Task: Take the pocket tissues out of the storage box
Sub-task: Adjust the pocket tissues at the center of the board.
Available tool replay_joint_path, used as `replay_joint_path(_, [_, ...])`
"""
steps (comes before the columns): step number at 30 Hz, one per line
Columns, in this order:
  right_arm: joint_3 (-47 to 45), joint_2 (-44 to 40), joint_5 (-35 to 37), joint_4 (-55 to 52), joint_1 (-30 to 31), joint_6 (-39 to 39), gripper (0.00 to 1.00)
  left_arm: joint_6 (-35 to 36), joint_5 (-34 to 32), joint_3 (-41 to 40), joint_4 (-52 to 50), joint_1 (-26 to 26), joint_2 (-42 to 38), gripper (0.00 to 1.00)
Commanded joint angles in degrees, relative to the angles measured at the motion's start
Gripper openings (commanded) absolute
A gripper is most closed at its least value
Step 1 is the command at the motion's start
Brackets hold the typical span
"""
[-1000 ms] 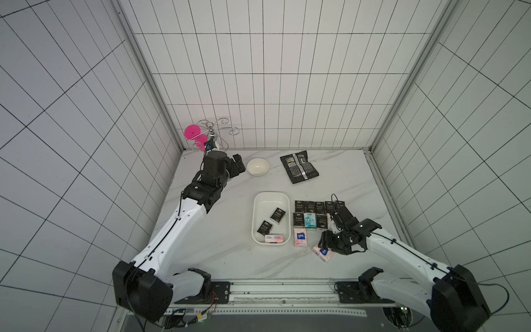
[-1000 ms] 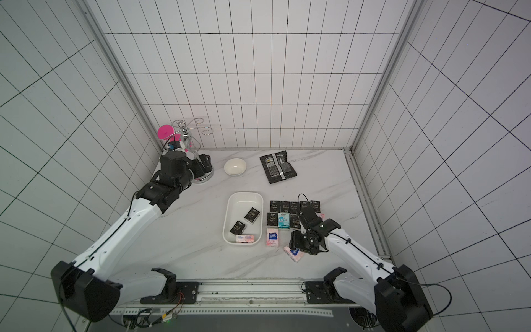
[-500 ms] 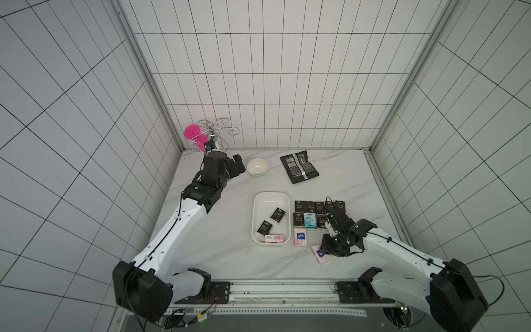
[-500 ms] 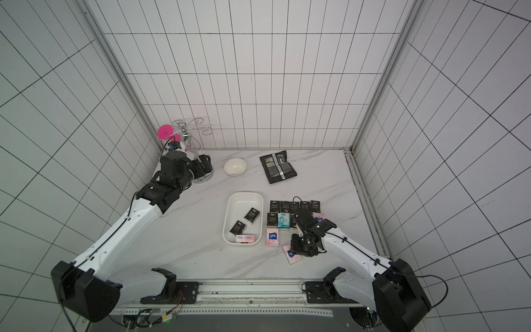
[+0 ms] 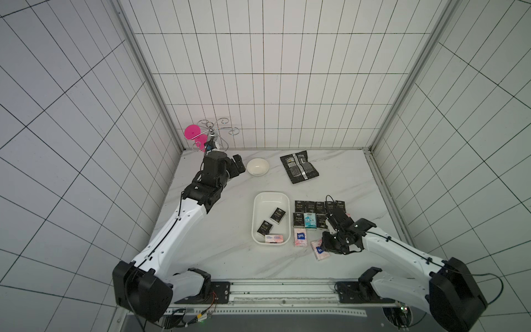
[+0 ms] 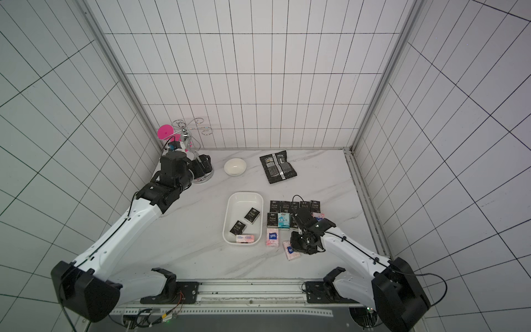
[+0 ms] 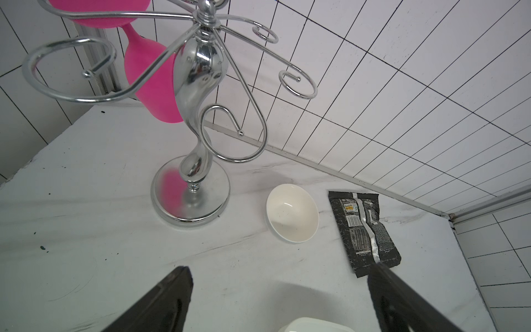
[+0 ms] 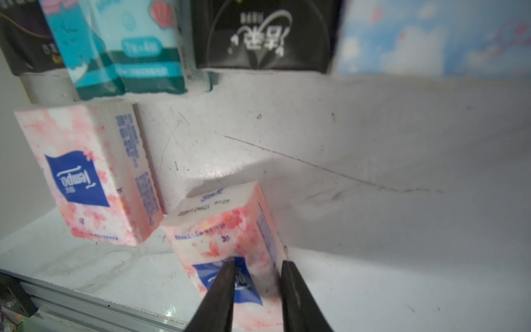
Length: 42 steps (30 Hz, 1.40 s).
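Bright even light, soft shadows, wide-angle bowing at edges, pocket tissues (image 8: 260, 36) blurred in right wrist view

White arm shells (image 5: 408, 254), black joints (image 5: 201, 195), black cables (image 5: 181, 205), dark fingers (image 7: 161, 301)

White "Face" lettering stands on the two black packets (image 5: 278, 215) inside the storage box (image 5: 256, 212) and on the row of black packets (image 5: 299, 206) just right of it. A blue label reading "Tempo" marks the pink packet (image 8: 77, 178) near the front edge. The nearer pink packet (image 8: 227, 230) bears a blurred printed code. Print on the foil pouch (image 7: 363, 230) is too small to read.
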Motion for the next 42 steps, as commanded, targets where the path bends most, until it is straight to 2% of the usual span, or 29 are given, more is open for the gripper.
replay_joint_path(1, [2.88, 2.45, 2.34, 2.49, -0.49, 1.39, 0.29, 0.16, -0.09, -0.49, 1.08, 0.07, -1.36, 0.98])
replay_joint_path(10, [2.12, 0.82, 3.71, 6.33, -0.43, 9.81, 0.28, 0.16, -0.19, -0.29, 0.89, 0.09, -1.27, 0.98])
replay_joint_path(18, [2.33, 1.57, 3.73, 8.35, -0.41, 13.59, 0.31, 0.16, -0.06, -0.12, 0.96, 0.00, -1.08, 0.99])
replay_joint_path(22, [3.52, 2.63, 3.87, 6.38, -0.31, 12.36, 0.33, 0.41, -0.18, -0.14, 0.81, 0.09, -1.24, 0.99])
replay_joint_path(26, [4.67, -0.75, 6.85, 2.26, -0.48, 10.52, 0.43, 0.49, -0.52, -0.12, 0.81, 0.09, -1.32, 0.99])
replay_joint_path(30, [6.26, -3.35, 7.49, -1.33, -0.74, 5.41, 0.48, 0.46, -0.30, -0.22, 0.87, 0.09, -1.12, 0.99])
replay_joint_path(35, [7.33, -0.50, 3.87, -3.31, -0.93, -1.27, 0.43, 0.22, -0.28, -0.20, 0.89, 0.09, -1.08, 0.99])
replay_joint_path(42, [6.17, 2.53, 3.69, -3.29, -0.93, -4.62, 0.36, 0.43, -0.57, -0.20, 0.63, 0.09, -1.31, 0.99])
